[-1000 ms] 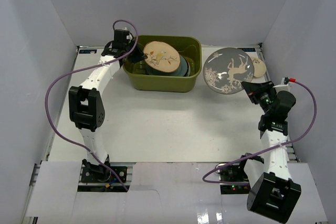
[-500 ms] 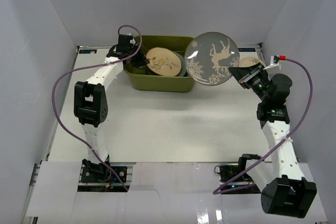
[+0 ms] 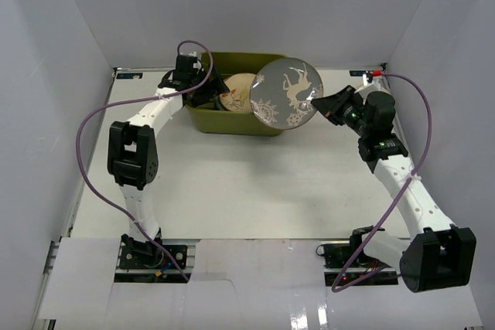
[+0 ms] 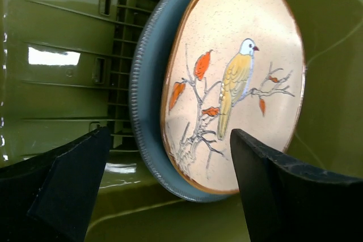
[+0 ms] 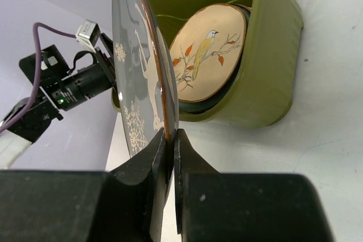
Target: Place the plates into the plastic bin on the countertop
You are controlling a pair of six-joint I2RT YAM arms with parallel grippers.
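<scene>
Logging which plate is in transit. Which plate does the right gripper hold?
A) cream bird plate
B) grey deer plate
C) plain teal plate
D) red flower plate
B: the right gripper pinches the grey deer plate by its rim, on edge near the plastic bin, where the cream bird plate leans.

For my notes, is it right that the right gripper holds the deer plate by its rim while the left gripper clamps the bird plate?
No: the left wrist view shows the left gripper open, clear of the bird plate; the right gripper does hold the deer plate.
</scene>
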